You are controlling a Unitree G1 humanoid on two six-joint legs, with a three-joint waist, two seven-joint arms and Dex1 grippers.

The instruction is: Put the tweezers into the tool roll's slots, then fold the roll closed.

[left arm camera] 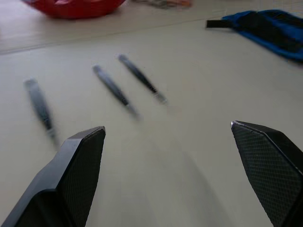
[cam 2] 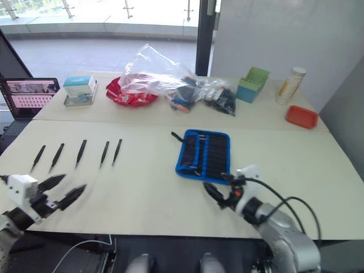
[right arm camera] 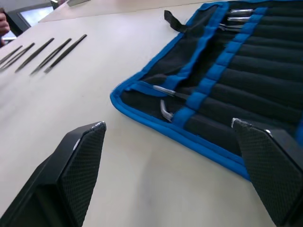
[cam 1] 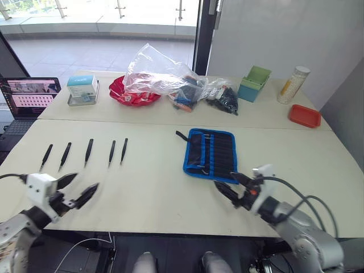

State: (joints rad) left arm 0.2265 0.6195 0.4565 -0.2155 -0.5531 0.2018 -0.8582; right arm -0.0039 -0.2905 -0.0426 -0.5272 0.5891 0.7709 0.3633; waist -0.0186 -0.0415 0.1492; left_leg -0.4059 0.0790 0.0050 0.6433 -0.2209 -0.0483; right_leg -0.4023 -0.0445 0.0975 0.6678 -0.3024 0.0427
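Left claw [cam 1: 73, 189] hung wide open, empty, just above the worktop [cam 1: 153, 187]; the five tweezers [cam 1: 89, 151] lay in a row just ahead of it. Right claw [cam 1: 230, 186] was open too, w/ the tool roll [cam 1: 210, 154] spread flat right in front, slots [right arm camera: 265, 90] showing. Risk: tweezers are thin & flat on the surface, so fingers could skid over one or nudge its neighbour.

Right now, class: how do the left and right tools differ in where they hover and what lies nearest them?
The left tool hovers near the row of tweezers; the right tool hovers at the tool roll's near edge. The left tool sits over bare table; the right almost overlaps blue binding. Both are open and empty.
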